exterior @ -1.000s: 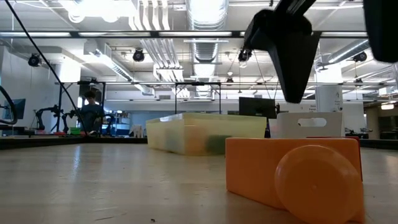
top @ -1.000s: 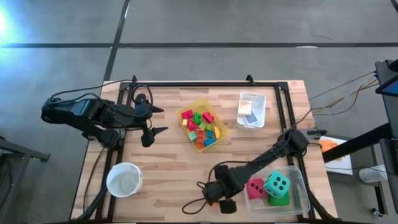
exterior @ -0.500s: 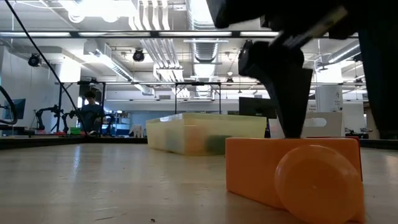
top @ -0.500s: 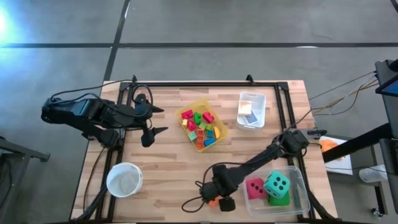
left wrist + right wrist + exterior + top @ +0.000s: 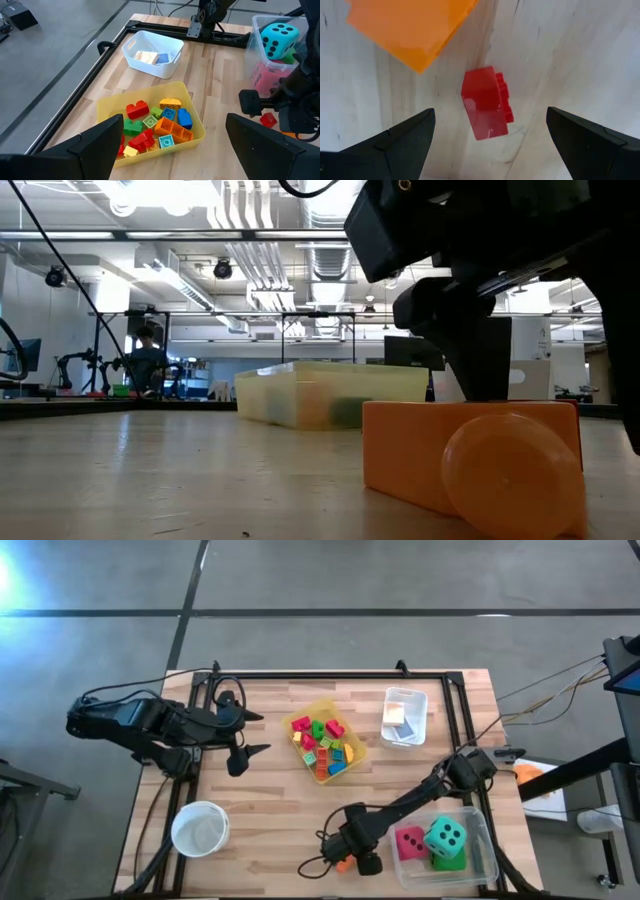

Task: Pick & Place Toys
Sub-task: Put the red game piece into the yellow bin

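Note:
A red toy block (image 5: 486, 102) lies on the wooden table near its front edge, beside an orange block (image 5: 410, 30) that fills the foreground of the low view (image 5: 470, 460). My right gripper (image 5: 352, 858) points down over them, open, one finger on either side of the red block (image 5: 268, 120) and clear of it. My left gripper (image 5: 262, 733) hangs open above the table's far left. Several small toy blocks lie in the yellow bin (image 5: 352, 732). A pink-red die (image 5: 411, 843), a teal die (image 5: 444, 835) and a green die (image 5: 449, 860) sit in the clear bin (image 5: 482, 830).
A white bin (image 5: 403, 715) with a few pieces stands at the far right. A round white bowl (image 5: 200, 828) sits near the front left. A dark metal frame (image 5: 330, 677) runs along the table's far edge and sides. Bare wood lies between the bowl and my right gripper.
My right gripper has come down toward the table over the red and orange blocks, tipping a little as it sank. Its fingers have stayed open.

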Available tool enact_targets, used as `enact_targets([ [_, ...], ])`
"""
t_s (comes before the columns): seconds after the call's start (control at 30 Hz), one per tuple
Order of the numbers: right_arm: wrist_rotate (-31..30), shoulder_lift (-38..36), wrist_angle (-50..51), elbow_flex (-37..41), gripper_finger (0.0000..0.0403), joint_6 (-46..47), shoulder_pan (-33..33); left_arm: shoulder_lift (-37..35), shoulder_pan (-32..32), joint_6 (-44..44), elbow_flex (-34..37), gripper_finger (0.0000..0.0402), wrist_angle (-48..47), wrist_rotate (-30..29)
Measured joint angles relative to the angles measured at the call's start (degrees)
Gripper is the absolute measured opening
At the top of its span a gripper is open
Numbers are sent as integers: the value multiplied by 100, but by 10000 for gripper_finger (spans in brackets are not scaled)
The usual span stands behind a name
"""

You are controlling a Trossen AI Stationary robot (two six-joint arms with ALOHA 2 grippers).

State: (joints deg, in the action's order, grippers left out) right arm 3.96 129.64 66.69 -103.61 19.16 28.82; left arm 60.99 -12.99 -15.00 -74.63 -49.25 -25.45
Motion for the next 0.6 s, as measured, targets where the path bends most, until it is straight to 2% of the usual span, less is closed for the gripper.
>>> enact_targets([
  [0.3,-72,-2,-337,-4,363,-36,0,0,0,0,0,351,0,0],
  [0.4,-71,-2,-343,4,325,-86,0,0,-1,0,0,351,0,0],
  [0.6,-113,-6,-344,64,223,-184,-5,2,0,0,0,351,0,0],
])
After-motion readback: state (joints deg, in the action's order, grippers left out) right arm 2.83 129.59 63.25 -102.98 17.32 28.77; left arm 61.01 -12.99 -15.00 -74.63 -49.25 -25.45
